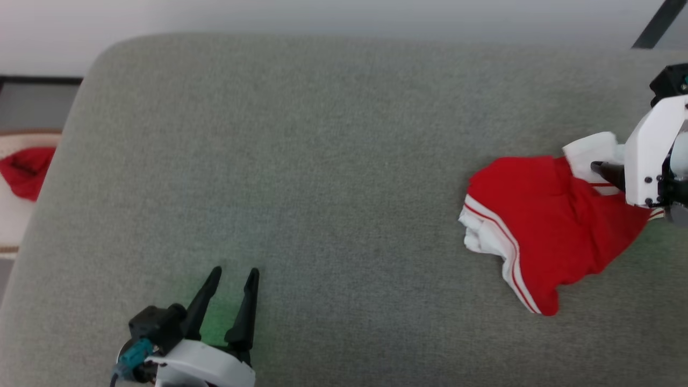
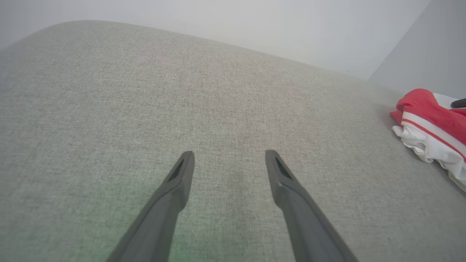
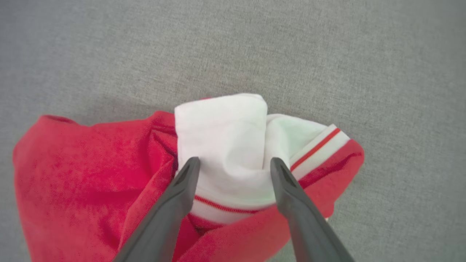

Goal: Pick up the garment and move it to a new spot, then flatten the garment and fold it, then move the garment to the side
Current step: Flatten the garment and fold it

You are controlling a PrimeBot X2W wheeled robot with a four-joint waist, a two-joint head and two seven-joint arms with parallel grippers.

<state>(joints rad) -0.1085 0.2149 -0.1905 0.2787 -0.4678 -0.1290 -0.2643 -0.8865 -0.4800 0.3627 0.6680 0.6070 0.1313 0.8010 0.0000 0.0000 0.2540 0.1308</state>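
Grey-green woven fabric covers the cushion [image 1: 333, 140] that carries everything. The garment [image 1: 543, 231] lies crumpled well toward the cushion's right side, about midway between its rear and front edges. It is a red heap with a white, red-striped hem turned out on its left and a white sleeve bunched at its right. The right gripper [image 3: 235, 160] is over that sleeve with its fingers [image 3: 182, 189] spread wide. They straddle a rolled white fold without closing on it, and I cannot tell whether the tips touch the cloth. The left gripper [image 1: 235, 270] hangs toward the front left corner, jaws wide, holding nothing, well apart from the garment. Beyond the left edge lies a plain red cloth lump [image 1: 24, 172].
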